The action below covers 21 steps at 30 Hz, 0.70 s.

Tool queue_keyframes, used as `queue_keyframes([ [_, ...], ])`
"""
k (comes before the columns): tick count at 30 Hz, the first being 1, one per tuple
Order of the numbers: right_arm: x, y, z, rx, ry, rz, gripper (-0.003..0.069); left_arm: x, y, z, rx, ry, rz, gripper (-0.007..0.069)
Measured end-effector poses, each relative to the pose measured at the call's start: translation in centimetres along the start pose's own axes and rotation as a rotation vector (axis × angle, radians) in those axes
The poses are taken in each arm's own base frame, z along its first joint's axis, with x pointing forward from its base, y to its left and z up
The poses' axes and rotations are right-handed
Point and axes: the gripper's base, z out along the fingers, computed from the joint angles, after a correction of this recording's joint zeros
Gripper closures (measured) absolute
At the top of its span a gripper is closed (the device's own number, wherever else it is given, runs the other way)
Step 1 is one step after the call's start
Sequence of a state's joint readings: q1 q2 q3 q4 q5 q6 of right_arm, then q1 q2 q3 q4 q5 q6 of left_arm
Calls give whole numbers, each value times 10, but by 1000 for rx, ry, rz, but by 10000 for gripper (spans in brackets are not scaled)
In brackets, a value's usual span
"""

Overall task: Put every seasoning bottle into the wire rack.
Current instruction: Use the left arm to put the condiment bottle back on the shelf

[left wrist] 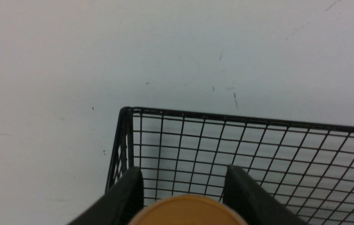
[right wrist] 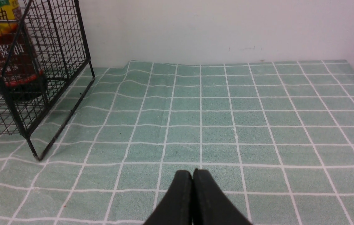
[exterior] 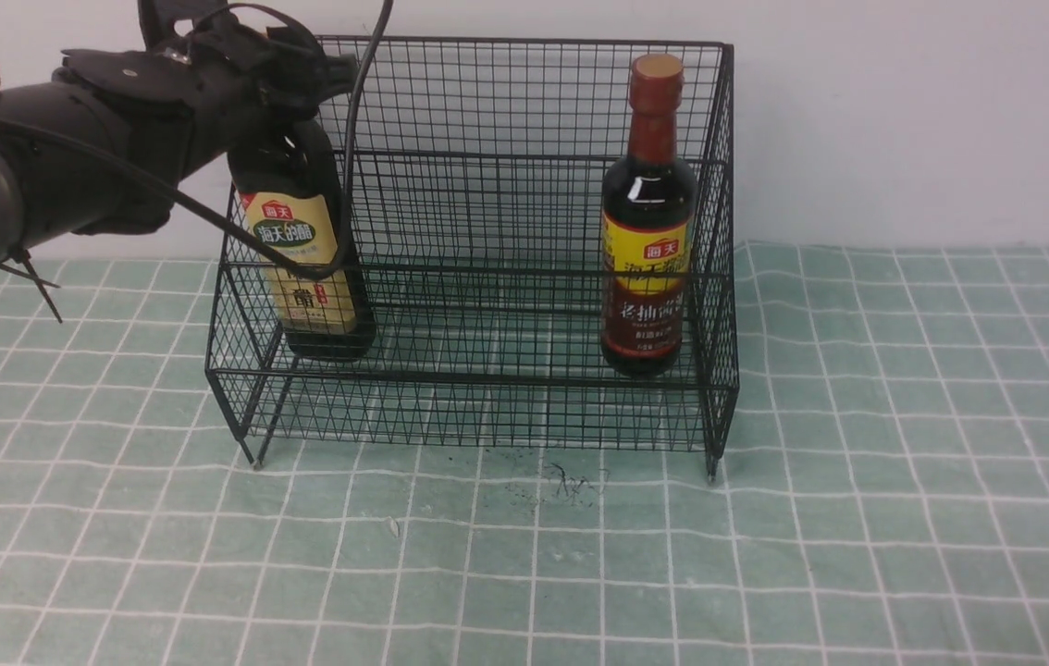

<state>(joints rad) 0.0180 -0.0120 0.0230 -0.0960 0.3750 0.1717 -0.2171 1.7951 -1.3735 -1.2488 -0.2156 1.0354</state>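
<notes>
The black wire rack (exterior: 487, 379) stands against the wall. On the right of its lower tier is the bottle with the brown-red cap and yellow-and-maroon label (exterior: 647, 250), upright; the right wrist view shows this bottle (right wrist: 5, 47) through the rack's side mesh (right wrist: 55, 47). The beige-label bottle (exterior: 298, 259) stands at the left end of the same tier. My left gripper (exterior: 298, 111) is over its top, jaws on either side of the neck. In the left wrist view its gold cap (left wrist: 188, 211) sits between the left gripper's (left wrist: 183, 170) fingers. My right gripper (right wrist: 192, 171) is shut and empty above the cloth.
A green checked cloth (exterior: 765, 518) covers the table, with dark specks (exterior: 571, 481) just in front of the rack. A white wall (exterior: 904, 111) rises directly behind the rack. The rack's back rim (left wrist: 227, 117) shows just beyond the left fingers.
</notes>
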Motion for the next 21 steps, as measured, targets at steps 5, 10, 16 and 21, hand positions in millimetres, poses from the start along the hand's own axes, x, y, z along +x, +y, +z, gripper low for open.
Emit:
queue_keyframes([
  [5, 0, 0, 0, 0, 0, 0, 673, 0, 0, 0, -3, 3, 6, 312],
  [10, 0, 0, 0, 0, 0, 0, 673, 0, 0, 0, -3, 4, 38, 269],
  [16, 0, 0, 0, 0, 0, 0, 673, 0, 0, 0, -5, 8, 45, 187],
  [21, 0, 0, 0, 0, 0, 0, 673, -4, 0, -3, -1, 3, 70, 175],
])
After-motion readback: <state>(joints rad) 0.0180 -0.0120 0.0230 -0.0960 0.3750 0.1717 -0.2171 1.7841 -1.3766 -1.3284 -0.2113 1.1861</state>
